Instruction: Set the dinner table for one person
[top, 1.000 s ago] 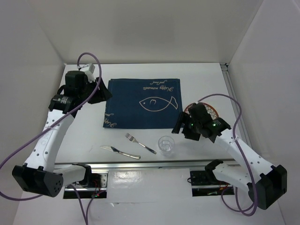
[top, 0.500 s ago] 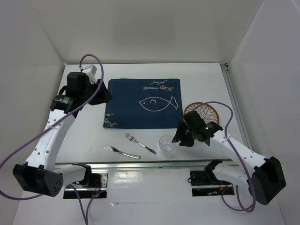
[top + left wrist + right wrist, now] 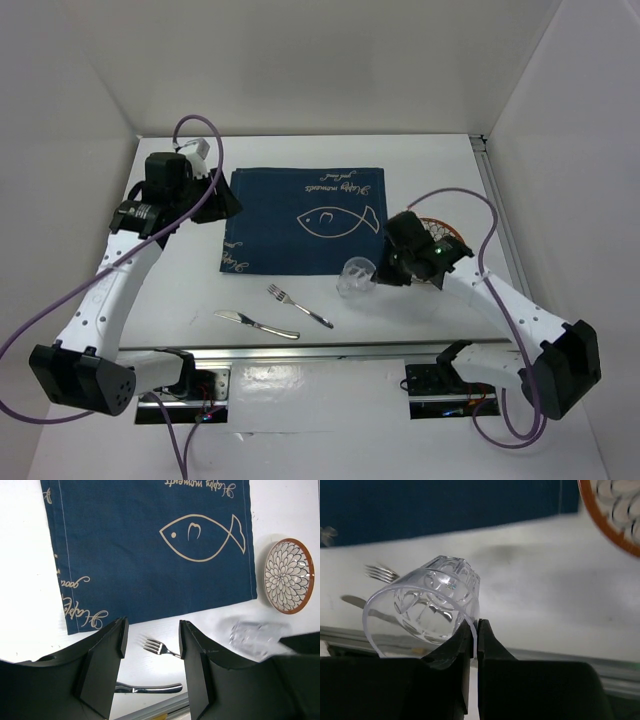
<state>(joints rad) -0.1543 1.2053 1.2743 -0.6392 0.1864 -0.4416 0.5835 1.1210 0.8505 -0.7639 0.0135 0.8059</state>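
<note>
Clear glass (image 3: 420,605), rim pinched in right fingers (image 3: 459,652), over dinner table (image 3: 545,595) — left fingers (image 3: 105,660) apart

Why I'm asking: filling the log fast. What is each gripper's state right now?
Left gripper: open, nothing between its fingers.
Right gripper: closed on the rim of the clear faceted drinking glass, which is tilted.
</note>
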